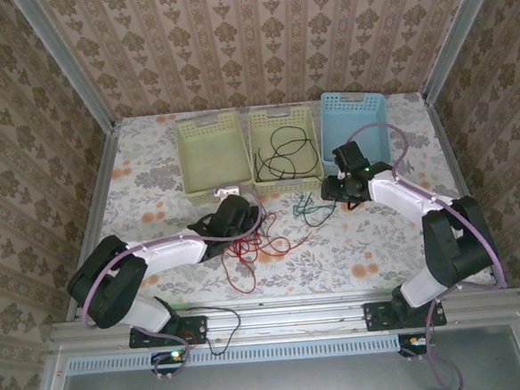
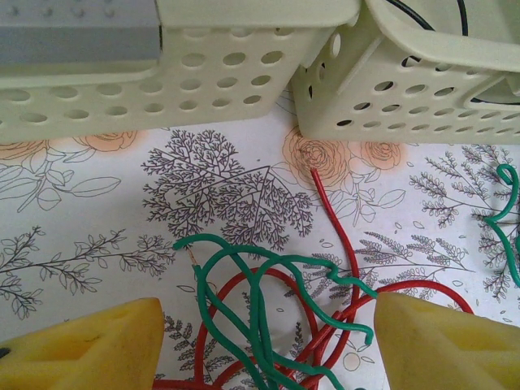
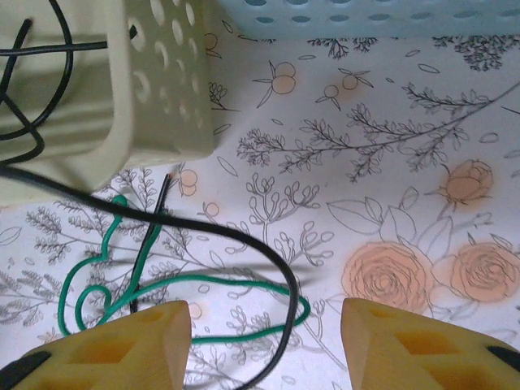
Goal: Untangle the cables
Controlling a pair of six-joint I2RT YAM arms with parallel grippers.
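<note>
Left end effector (image 2: 268, 349) hangs low over the bench (image 2: 97, 203), fingers spread, gripping nothing. Between them the green cable (image 2: 260, 284) lies knotted over loops of the red cable (image 2: 329, 211). This tangle sits near of the gap between the left pale green basket (image 1: 211, 154) and the middle pale green basket (image 1: 281, 113). From above, the red loops sprawl toward the near edge. The right end effector (image 3: 264, 349) is also released, low beside the middle basket's near right corner and just near of the blue basket (image 1: 352, 108). Under it lies a second green strand (image 3: 122, 268), curled, with a black cable (image 3: 244, 236) crossing over it and running between the fingers. More black cable is coiled inside the middle basket; whether it is the same strand I cannot tell. Risks, as I judge them: if the left fingers clench where they stand, they would likely pinch red and green together, and a lift would cinch the knot rather than loosen it. The right could catch the black strand along with the green, so a pull might drag the coil or shift the basket. A loose end could also snag in the baskets' perforated walls.
</note>
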